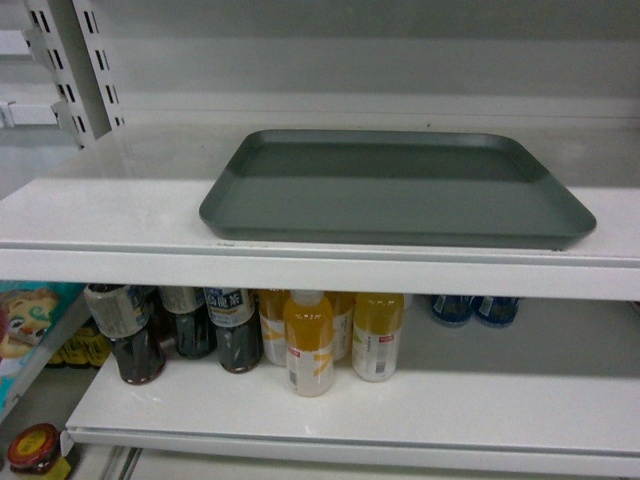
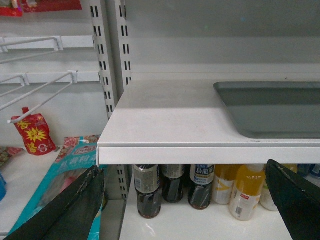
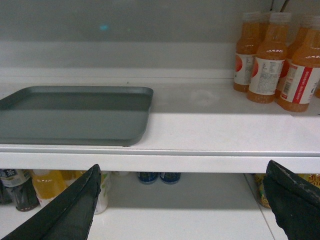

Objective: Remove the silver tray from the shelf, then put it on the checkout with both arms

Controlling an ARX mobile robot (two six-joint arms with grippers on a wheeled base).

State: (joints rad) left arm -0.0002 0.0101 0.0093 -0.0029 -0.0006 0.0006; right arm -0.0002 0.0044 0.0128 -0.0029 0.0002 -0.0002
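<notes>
Left gripper point(image 2: 185, 200): jaws spread wide, nothing held, fingers point(image 2: 70, 207) below shelf point(image 2: 170, 120) lip, apart from it. Right gripper point(image 3: 182, 200): same, wide apart, empty, black fingers point(image 3: 67, 207) low in frame. Neither visible in head view.

Tray point(image 1: 395, 185): flat on shelf, near front edge. Dull grey, matte, rounded corners, low raised rim. Long axis left-right, parallel to lip. Shelf: white, smooth, pale lip.

Bottles point(image 1: 310, 340) on lower shelf; orange bottles point(image 3: 280, 60) right of tray, well apart.
</notes>
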